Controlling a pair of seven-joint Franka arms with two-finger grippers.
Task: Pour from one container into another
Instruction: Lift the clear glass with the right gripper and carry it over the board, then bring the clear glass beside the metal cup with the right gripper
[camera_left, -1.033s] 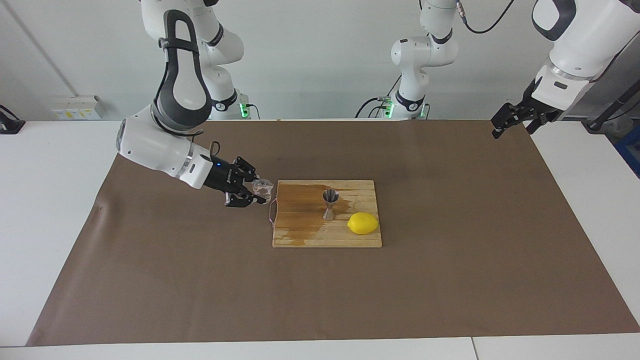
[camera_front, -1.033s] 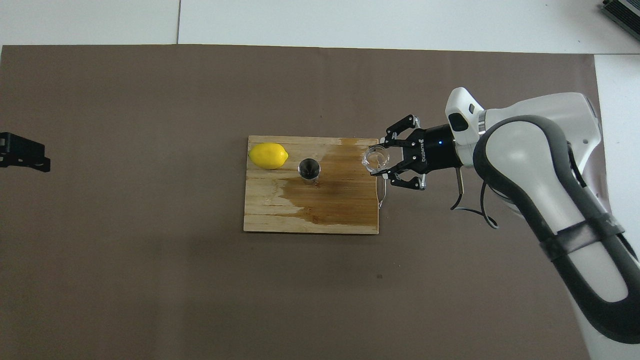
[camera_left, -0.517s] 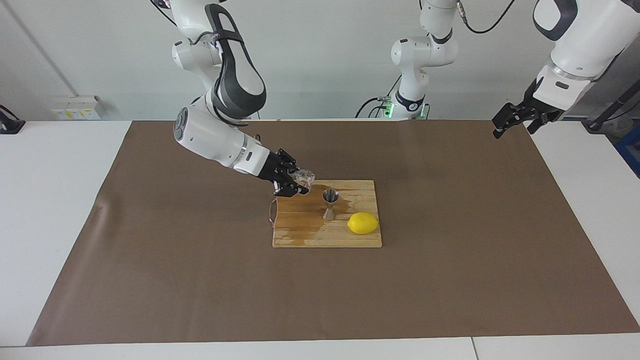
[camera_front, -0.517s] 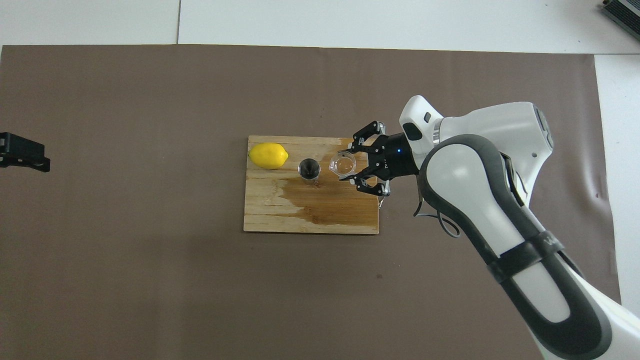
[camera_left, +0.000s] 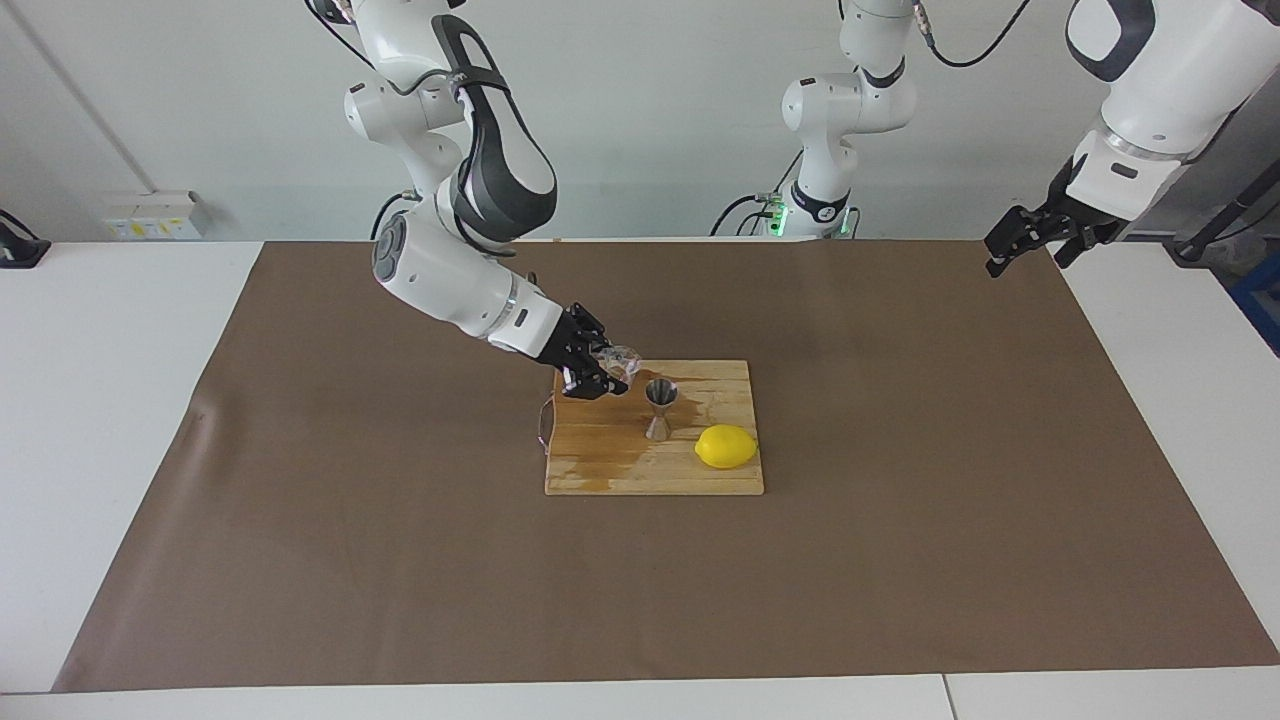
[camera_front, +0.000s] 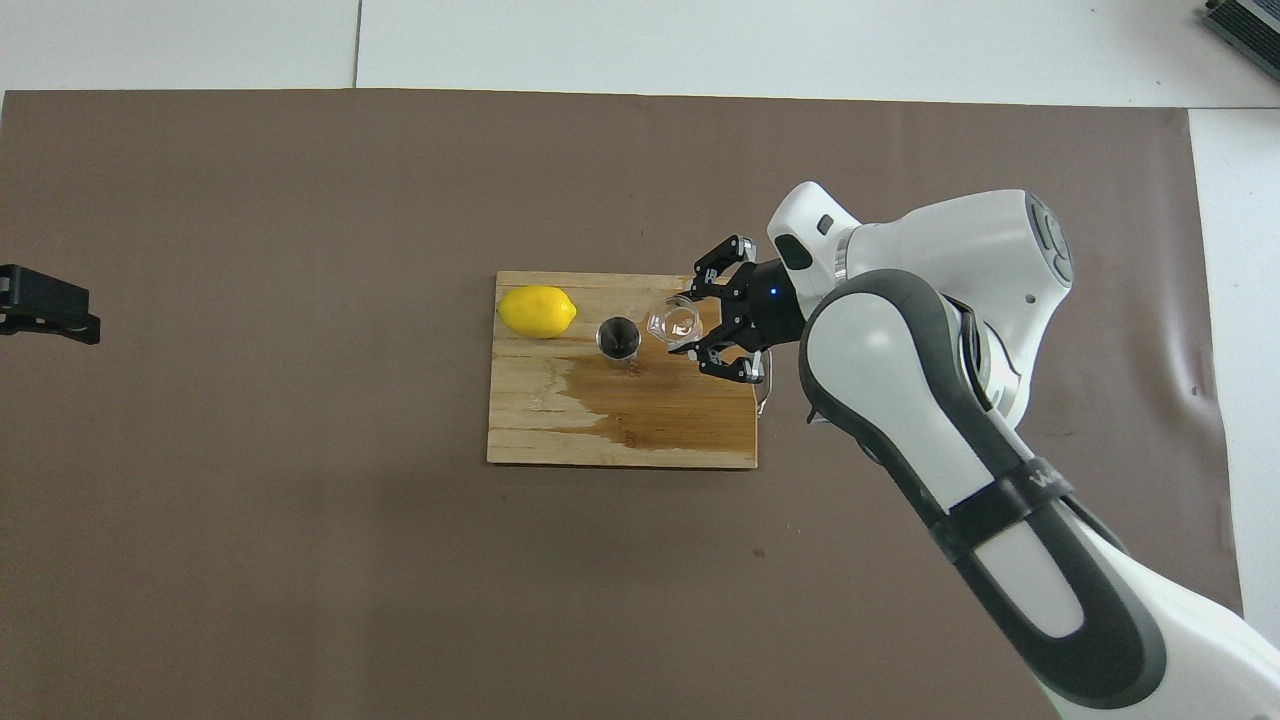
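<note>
Right end effector (camera_front: 690, 335) grips glass cup (camera_front: 671, 325) over wet board (camera_front: 620, 420), beside jigger (camera_front: 618, 338)

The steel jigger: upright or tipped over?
Upright. The jigger stands on its base on the cutting board, open mouth up, beside the lemon.

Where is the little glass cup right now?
The glass cup is held in the right end effector, over the wooden board, just beside the jigger.

Tiny clear glass cup (camera_left: 617, 362) held tilted just beside upright steel jigger (camera_left: 659, 408) on the board.
</note>
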